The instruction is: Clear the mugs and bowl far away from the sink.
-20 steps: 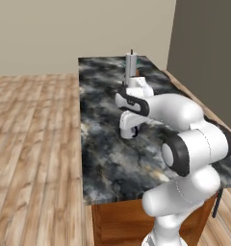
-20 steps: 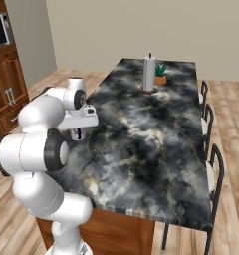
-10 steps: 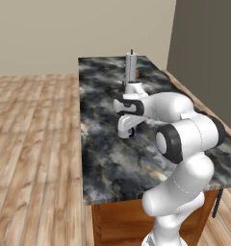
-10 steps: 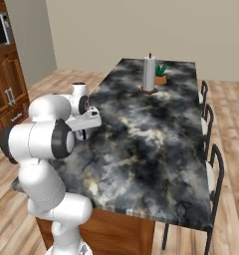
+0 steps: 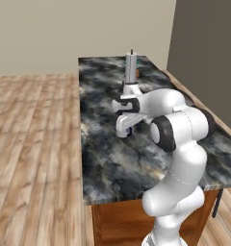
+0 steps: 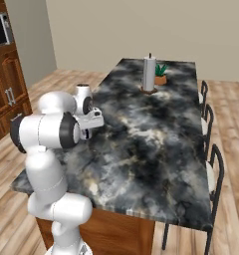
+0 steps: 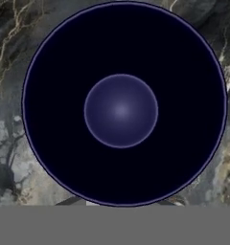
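Your arm reaches out low over the marbled black-grey worktop [image 5: 103, 158], with the pincer [image 5: 123, 130] pointing down close to the stone, near the middle of the slab's left half as the left base view shows it. From the right base view you find the pincer [image 6: 94, 122] just above the near left part of the worktop [image 6: 156, 144], tucked close in front of the arm's big dark joint.

Look along the hand and you stare straight down into a round vessel with a dark navy inside and a thin pale rim, which reads as the mug [image 7: 120, 111]. Its paler, bluish floor sits in the middle of the ring. It stands upright, mouth towards the camera, and marbled stone shows all around it. A sliver of white and two grey shapes peek out under its lower rim, too small for you to identify.

You cannot tell whether the pincer is clenched on the mug or merely poised over it, because the fingertips are hidden.

At the far end of the worktop stands a paper towel roll [image 6: 149, 73] with a small potted plant [image 6: 161, 74] just beside it. Dark chairs [image 6: 211, 169] line the right side, and wooden floor [image 5: 35, 144] lies to the left.
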You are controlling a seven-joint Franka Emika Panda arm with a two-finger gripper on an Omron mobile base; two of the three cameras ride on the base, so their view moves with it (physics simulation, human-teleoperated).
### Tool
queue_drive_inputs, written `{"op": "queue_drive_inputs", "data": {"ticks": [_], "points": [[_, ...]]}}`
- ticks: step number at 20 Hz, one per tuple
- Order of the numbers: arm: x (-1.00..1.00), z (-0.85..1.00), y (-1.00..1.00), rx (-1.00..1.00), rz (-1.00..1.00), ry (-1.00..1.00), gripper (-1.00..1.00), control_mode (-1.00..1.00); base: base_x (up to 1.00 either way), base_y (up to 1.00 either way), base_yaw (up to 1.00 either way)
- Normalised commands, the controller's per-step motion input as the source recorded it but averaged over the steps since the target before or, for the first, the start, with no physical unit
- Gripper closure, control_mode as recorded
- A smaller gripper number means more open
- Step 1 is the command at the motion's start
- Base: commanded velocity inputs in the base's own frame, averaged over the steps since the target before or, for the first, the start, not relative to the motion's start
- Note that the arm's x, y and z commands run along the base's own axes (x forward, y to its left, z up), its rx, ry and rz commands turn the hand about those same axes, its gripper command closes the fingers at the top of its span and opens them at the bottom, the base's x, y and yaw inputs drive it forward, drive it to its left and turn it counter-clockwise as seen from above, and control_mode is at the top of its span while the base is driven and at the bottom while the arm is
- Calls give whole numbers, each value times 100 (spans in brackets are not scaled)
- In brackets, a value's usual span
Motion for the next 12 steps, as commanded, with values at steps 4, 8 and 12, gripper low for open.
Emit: {"op": "queue_drive_inputs", "data": {"ticks": [4,8,12], "points": [[28,-33,0,0,0,-1,100,-100,0,0,0],[26,-41,0,0,0,-7,100,-100,0,0,0],[27,-46,0,0,0,-7,100,-100,0,0,0]]}}
